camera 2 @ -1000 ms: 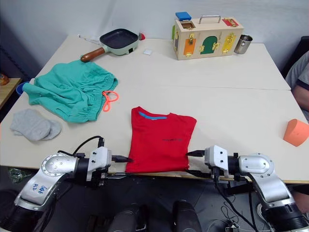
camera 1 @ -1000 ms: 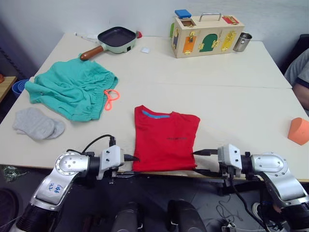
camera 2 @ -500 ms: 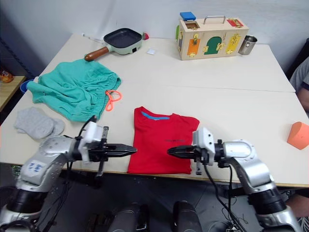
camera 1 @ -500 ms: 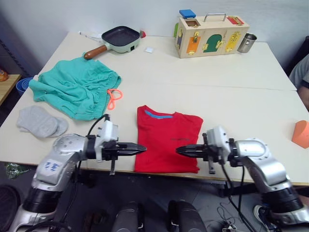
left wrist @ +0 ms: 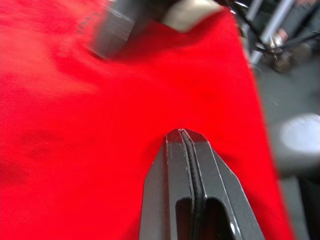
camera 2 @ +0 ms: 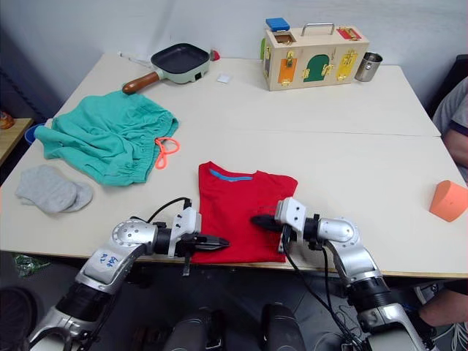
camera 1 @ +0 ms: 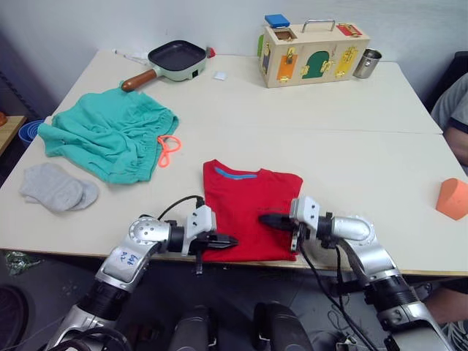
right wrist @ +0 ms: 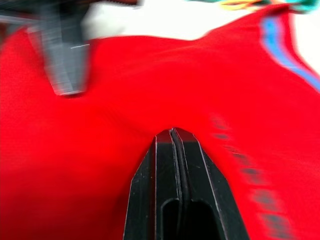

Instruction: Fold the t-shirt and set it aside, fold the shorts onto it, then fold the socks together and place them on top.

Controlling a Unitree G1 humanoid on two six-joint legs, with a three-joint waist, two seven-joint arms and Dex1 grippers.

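One t-shirt (camera 1: pixel 250 208) lies folded at the table's (camera 1: pixel 351 146) near edge. One pair of shorts (camera 1: pixel 110 139) and two socks (camera 1: pixel 55 188) lie apart to its left. Left gripper (camera 1: pixel 229 241) and right gripper (camera 1: pixel 262 219), fingers pressed together, rest over the t-shirt's lower part.

We look down from head over table (camera 1: pixel 351 146); wrist cameras sit close above t-shirt (left wrist: pixel 100 125), shared by all views.

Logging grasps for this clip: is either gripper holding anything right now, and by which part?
Nothing is held. The left gripper and right gripper are both shut with no cloth between the fingers, over the t-shirt.
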